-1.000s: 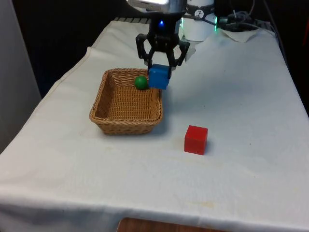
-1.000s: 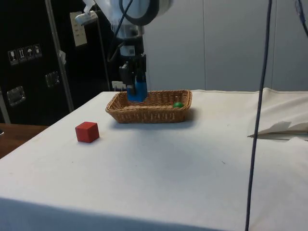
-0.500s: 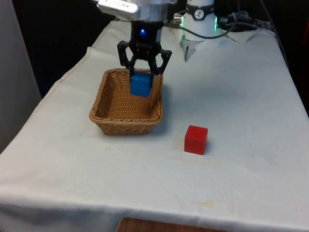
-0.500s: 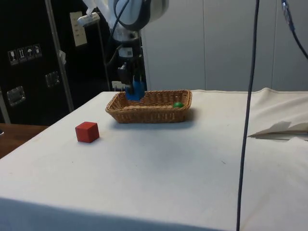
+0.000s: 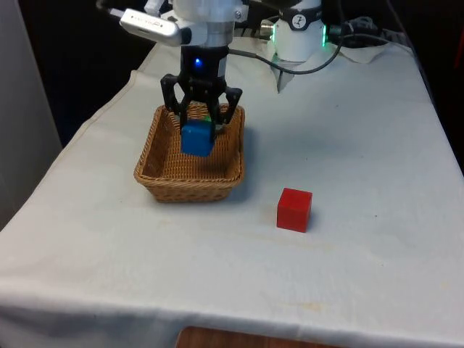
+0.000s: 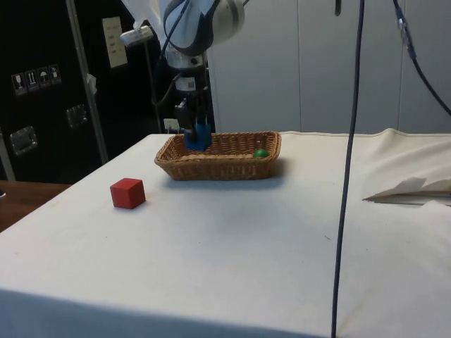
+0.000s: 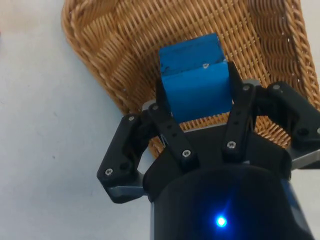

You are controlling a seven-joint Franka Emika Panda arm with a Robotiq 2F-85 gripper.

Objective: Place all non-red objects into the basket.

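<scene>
Your gripper (image 5: 197, 125) is pinching one blue cube (image 5: 196, 138) between its two black fingers (image 7: 235, 112), and it hangs over the inside of the basket (image 5: 161, 175). In the wrist view the cube (image 7: 194, 82) sits clamped with wicker weave right behind it; you cannot tell from the pictures whether the cube touches the basket floor.

You have one table under a white cloth (image 5: 348, 145). The basket, one woven wicker tray (image 6: 220, 167), stands on the cloth. Outside it, apart from its rim on the front view's right and nearer the front camera, sits one red cube (image 5: 293, 209), resting on the cloth by itself. Inside the basket, the blue cube (image 6: 196, 136) is at one end in the side view, and one small green ball (image 6: 261, 152) lies at the other end, well apart from the cube.

Count for you: one basket, two cubes, one ball.
</scene>
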